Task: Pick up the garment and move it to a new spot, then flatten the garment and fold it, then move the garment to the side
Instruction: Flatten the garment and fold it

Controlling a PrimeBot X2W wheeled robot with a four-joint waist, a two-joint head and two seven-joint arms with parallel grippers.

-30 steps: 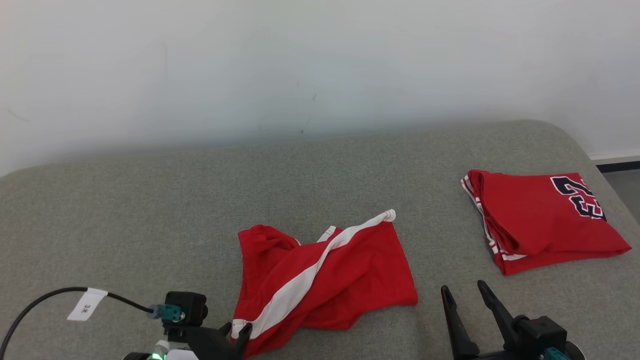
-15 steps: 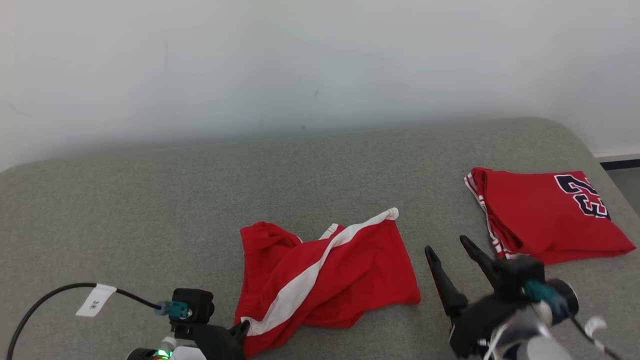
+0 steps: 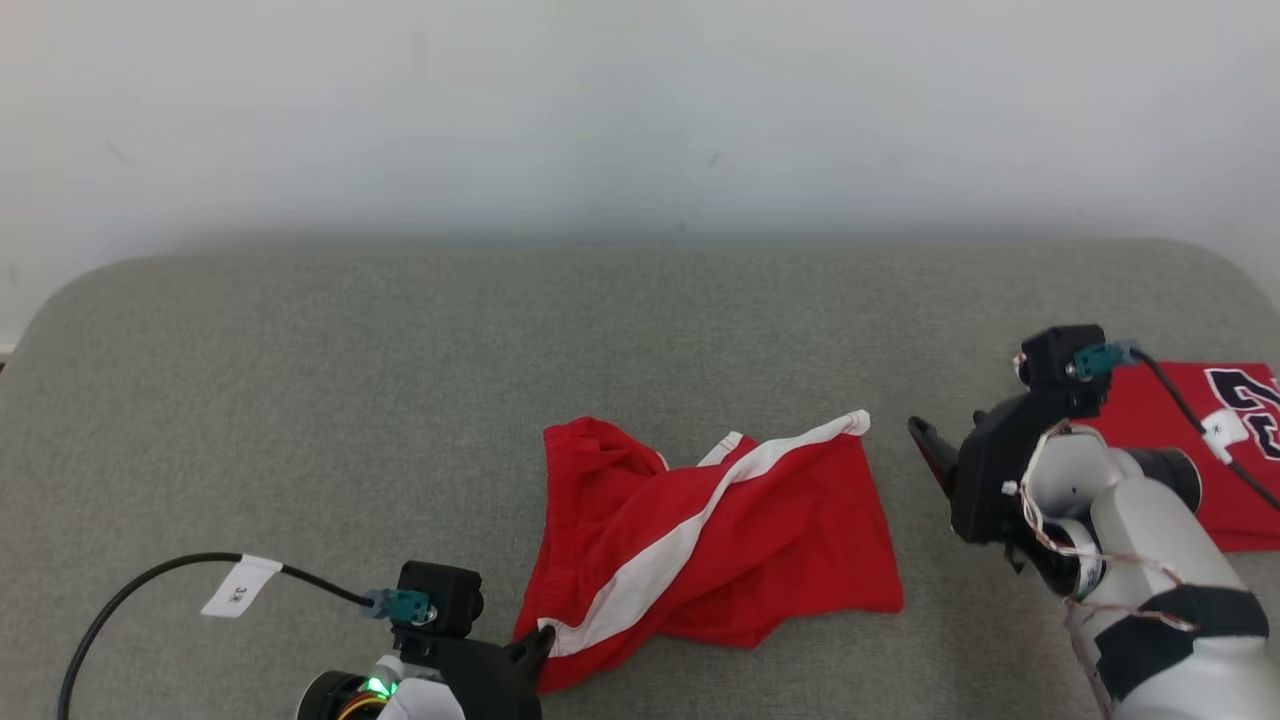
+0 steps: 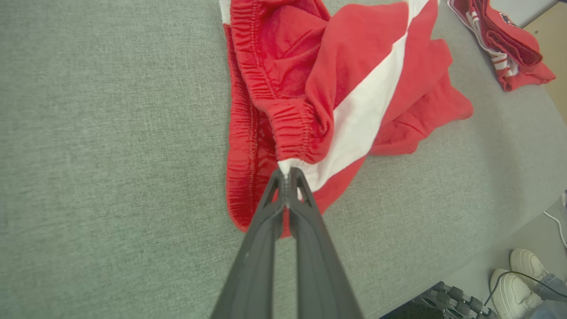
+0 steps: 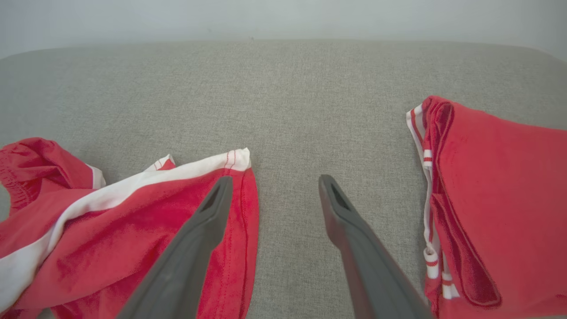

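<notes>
Two grasp points are wanted before the lift. The garment (image 3: 710, 540), red shorts with a white side stripe, lies crumpled mid-bench (image 3: 300, 400), toward the front edge. The left fingers (image 4: 266, 230) are closed on the near waistband corner, where the stripe ends; the pinch looks thin, with little cloth between the tips. The right fingers (image 5: 195, 235) are spread wide and hold nothing. They are poised by the far hem corner (image 5: 237, 159), one tip over cloth and one over bare bench.

Judgement: the right fingers should be lowered astride that hem and closed, then both corners raised together and level. The folded jersey (image 3: 1240, 500) beside the right arm is best left undisturbed.
</notes>
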